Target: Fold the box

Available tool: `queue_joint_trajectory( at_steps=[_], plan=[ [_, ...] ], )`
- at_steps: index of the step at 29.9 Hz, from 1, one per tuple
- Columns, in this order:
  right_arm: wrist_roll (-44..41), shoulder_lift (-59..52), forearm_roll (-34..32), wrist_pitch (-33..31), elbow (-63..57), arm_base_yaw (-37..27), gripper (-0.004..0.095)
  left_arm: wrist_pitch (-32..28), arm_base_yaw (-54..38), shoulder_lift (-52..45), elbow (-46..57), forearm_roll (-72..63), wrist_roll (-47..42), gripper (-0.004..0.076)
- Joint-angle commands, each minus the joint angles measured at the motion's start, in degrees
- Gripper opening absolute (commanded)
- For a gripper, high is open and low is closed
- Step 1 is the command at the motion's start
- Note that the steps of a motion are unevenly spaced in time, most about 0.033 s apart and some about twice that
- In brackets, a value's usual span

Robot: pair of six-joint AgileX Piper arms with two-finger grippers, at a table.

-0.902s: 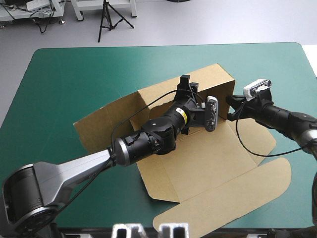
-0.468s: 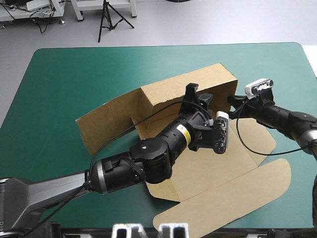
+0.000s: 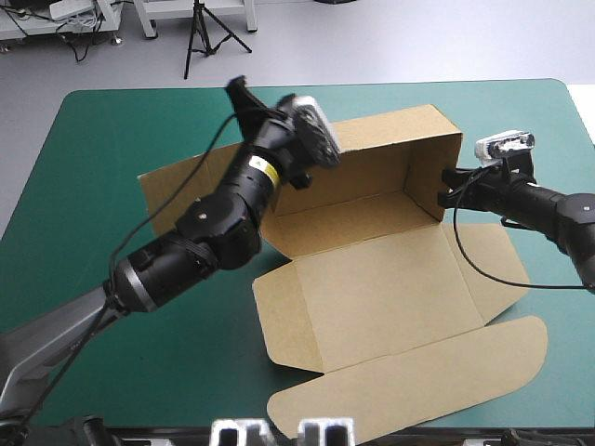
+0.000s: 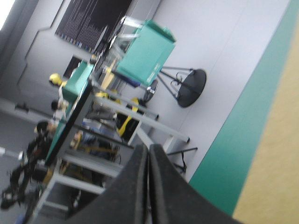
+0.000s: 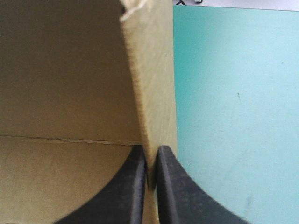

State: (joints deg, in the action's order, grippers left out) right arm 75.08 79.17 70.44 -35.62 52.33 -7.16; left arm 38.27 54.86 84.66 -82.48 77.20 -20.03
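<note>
One brown box (image 3: 372,279) sits mid-table on the teal-green cover (image 3: 112,139), its back wall (image 3: 390,153) and right end wall (image 5: 149,93) standing and its lid (image 3: 418,372) flat toward the near edge. Of two grippers, the right gripper (image 5: 150,154) pinches that end wall's edge. The left gripper (image 4: 148,148), high above the box's far-left corner, has its fingers pressed together on nothing.

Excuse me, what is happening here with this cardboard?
Two robot arms are folding a brown box on the teal-green table. The right gripper is shut on the box's right end wall, beside the raised back wall. The left gripper is up in the air, shut and empty. The lid lies flat.
</note>
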Motion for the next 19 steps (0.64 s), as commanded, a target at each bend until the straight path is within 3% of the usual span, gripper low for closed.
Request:
queue_joint_trajectory(
  at_steps=[1,4,9,15,19],
  plan=[
    [-19.05,-2.69,-10.12,-6.58,7.25,0.01,0.0002,-2.14,-8.01,-3.57,-1.77,1.07,-7.87,-0.0007],
    [-30.58,-2.69,-20.42,-12.21,13.06,0.01,0.0002,-6.02,-14.71,-4.92,-1.77,-4.09,-12.09,-0.0007],
    [-43.98,-1.76,-32.02,-22.74,21.12,0.01,0.0001,-9.08,-23.91,-6.11,-1.77,-12.60,-13.25,-0.0007],
    [-50.25,4.89,-35.65,-35.96,27.27,0.01,0.0001,-9.90,-30.71,-6.11,-1.77,-20.65,-13.14,-0.0007],
    [-49.42,10.44,-35.55,-35.36,27.38,0.67,0.0002,-10.70,-32.62,-6.11,-1.77,-22.88,-13.14,-0.0007]
  ],
)
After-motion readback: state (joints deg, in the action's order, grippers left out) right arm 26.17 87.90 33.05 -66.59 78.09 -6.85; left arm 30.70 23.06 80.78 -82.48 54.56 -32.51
